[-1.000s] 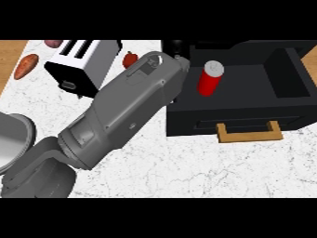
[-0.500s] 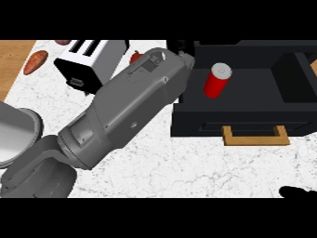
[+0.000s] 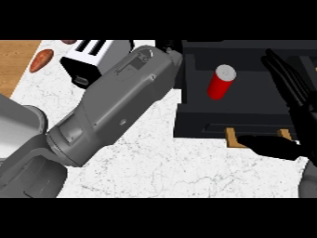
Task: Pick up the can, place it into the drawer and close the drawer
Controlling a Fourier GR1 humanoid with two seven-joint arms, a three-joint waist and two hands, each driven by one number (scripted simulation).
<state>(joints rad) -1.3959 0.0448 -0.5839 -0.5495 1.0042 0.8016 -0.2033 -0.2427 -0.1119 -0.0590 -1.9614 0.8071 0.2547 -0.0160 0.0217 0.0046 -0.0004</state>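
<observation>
Upright red can [image 3: 219, 83] in open drawer [image 3: 257, 122]; right hand [image 3: 305, 107] straight-fingered, empty; left hand [image 3: 165, 44] state cannot tell; hasty push may topple red can.

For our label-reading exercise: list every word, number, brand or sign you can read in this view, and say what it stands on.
None: no readable text shows anywhere.
The red can in the drawer is plain, and the toaster and the grey forearm carry no lettering.
</observation>
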